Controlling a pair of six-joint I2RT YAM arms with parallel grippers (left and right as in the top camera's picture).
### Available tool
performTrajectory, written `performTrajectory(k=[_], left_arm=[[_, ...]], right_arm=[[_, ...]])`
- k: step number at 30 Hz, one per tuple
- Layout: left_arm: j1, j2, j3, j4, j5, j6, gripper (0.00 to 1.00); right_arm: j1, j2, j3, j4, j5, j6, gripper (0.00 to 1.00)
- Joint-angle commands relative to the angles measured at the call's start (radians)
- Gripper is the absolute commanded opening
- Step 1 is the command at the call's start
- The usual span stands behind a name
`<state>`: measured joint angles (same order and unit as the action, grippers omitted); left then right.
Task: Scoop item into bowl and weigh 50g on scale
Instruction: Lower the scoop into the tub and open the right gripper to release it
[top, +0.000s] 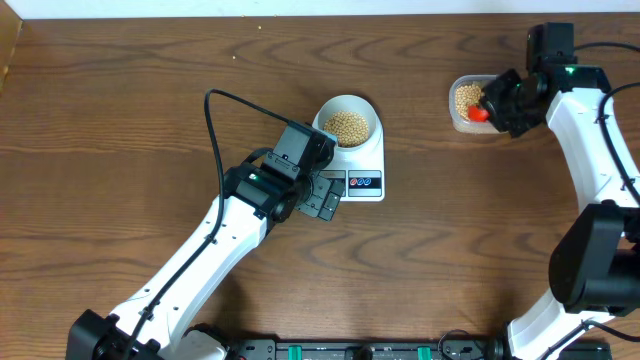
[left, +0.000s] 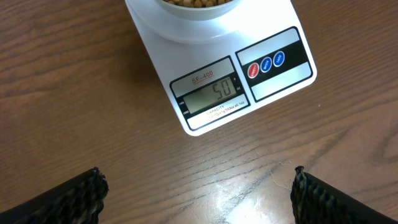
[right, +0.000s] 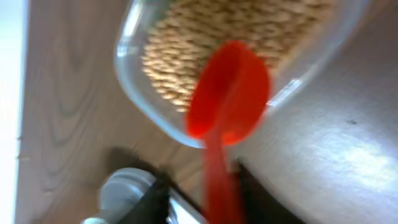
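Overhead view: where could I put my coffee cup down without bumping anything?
Bare table lies left of the bowl, between the scale and the tub, and below the scale toward the bottom edge. Crowded: the left tool by the scale, the right tool with its red scoop at the tub.

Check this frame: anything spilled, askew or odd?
Nothing stands out. The bowl sits upright on the scale with the beans inside, none visible on the table around it; the display reads 50. The red spoon is over the tub.

Scale (left: 186, 56): LCD display (left: 213, 96) reads 50; red "SF-400" printed above; small print below illegible.
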<state>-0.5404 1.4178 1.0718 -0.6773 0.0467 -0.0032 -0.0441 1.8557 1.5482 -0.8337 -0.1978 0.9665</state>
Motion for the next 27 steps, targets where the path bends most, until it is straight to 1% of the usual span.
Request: performTrajectory(k=[1,2,3,4,8,13,21,24,27], left_arm=[[0.003,0.008,-0.006,-0.003,-0.003,-0.005,0.96],[0.003,0.008,-0.006,-0.003,-0.003,-0.005,0.96],[0.003,0.008,-0.006,-0.003,-0.003,-0.005,0.96],[0.003,0.008,-0.006,-0.003,-0.003,-0.005,0.96],[0.003,0.008,-0.006,-0.003,-0.003,-0.005,0.96],[0.003,0.008,-0.006,-0.003,-0.003,-0.005,0.96],[0.003,0.008,-0.006,-0.003,-0.003,-0.005,0.96],[0.003,0.008,-0.006,-0.003,-0.003,-0.005,0.96],[0.003,0.008,-0.006,-0.003,-0.003,-0.005,0.96]], right_arm=[[0.010,-0.019,-0.002,0.045,-0.041,0.051,0.64],[0.010,-0.019,-0.002,0.049,-0.046,0.051,0.75],[0.010,-0.019,-0.002,0.048,-0.059,0.051,0.95],[0.010,-0.019,-0.002,0.048,-0.069,0.051,0.99],[0.010,-0.059,0.002,0.021,-0.085,0.038,0.99],[0.010,-0.165,0.002,0.012,-0.066,-0.054,0.99],[0.013,-0.287,0.002,-0.107,-0.037,-0.111,0.99],[0.020,-0.313,0.002,-0.117,-0.035,-0.151,0.99],[0.034,-0.360,0.002,-0.129,0.008,-0.165,0.99]])
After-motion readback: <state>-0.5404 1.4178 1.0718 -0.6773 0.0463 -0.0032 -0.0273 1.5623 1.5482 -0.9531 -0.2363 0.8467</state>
